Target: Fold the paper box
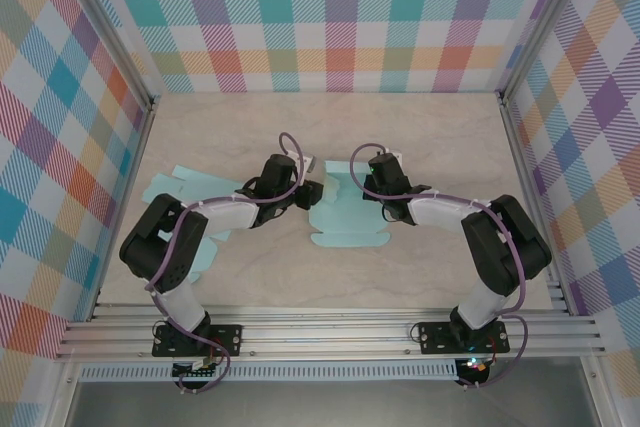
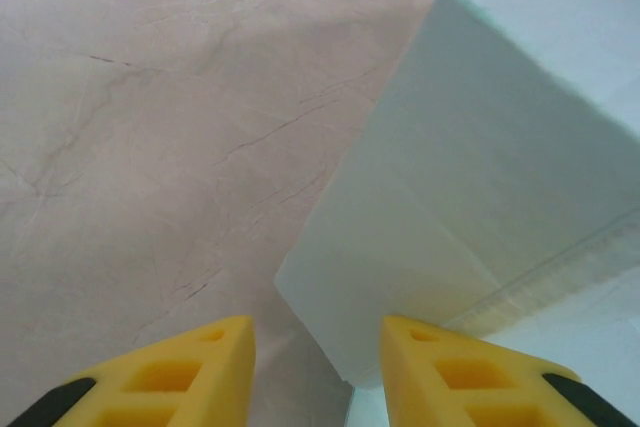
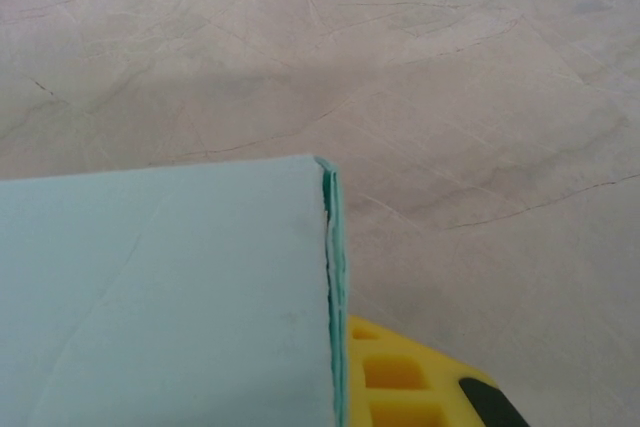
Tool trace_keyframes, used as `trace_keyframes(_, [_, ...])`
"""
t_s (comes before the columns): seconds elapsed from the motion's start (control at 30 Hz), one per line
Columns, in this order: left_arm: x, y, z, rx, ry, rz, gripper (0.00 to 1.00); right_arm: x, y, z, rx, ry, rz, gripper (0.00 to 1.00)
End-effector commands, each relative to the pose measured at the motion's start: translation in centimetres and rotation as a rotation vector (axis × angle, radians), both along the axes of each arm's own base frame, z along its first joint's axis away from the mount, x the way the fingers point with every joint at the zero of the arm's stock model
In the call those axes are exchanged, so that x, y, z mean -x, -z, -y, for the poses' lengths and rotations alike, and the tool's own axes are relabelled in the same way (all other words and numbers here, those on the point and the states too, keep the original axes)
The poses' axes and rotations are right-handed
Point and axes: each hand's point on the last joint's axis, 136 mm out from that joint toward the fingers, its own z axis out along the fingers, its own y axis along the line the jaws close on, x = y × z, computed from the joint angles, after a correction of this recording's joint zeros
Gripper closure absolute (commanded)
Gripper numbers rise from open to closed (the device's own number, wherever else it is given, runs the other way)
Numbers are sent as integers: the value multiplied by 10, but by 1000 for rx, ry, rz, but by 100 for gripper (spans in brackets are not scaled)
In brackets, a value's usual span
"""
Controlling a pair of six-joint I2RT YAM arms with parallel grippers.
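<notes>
Count: two paper boxes (image 1: 340, 212) (teal); left gripper (image 2: 315, 332) jaws apart, right gripper (image 1: 366, 190) jaws clamped on flap.

The paper box (image 3: 160, 297) occupied the lower left, a pale teal panel raised close to the lens. Its right edge ran straight down and showed thin stacked layers of darker teal. Just right of that edge, at the bottom, one yellow finger (image 3: 400, 377) of the right gripper (image 3: 345, 392) protruded, with a black part lower down. The gripper was closed on the panel. Beige, veined worktop (image 3: 450, 97) lay behind and to the right.
</notes>
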Motion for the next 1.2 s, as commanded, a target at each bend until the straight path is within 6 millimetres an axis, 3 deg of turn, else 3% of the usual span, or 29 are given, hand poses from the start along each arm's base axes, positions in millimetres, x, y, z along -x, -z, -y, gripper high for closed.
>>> trace_keyframes(0.0, [4,-27,11,-34,94,87,63,0,-1,-8,-6,-33,-6,100])
trace_keyframes(0.27, [7,-34,8,-94,136,115,67,0,-2,-7,-2,-31,-2,100])
trace_keyframes(0.47, [5,-37,7,-110,137,136,63,1,0,-8,-7,-36,-6,100])
trace_keyframes(0.57, [2,-41,11,-105,150,146,54,1,0,-10,-10,-44,-7,100])
trace_keyframes(0.77, [-14,-45,18,-121,135,197,54,1,-1,-14,-23,-60,-5,100])
trace_keyframes(1.17, [-41,-27,6,-341,-33,367,69,0,0,-21,-49,-75,-9,100])
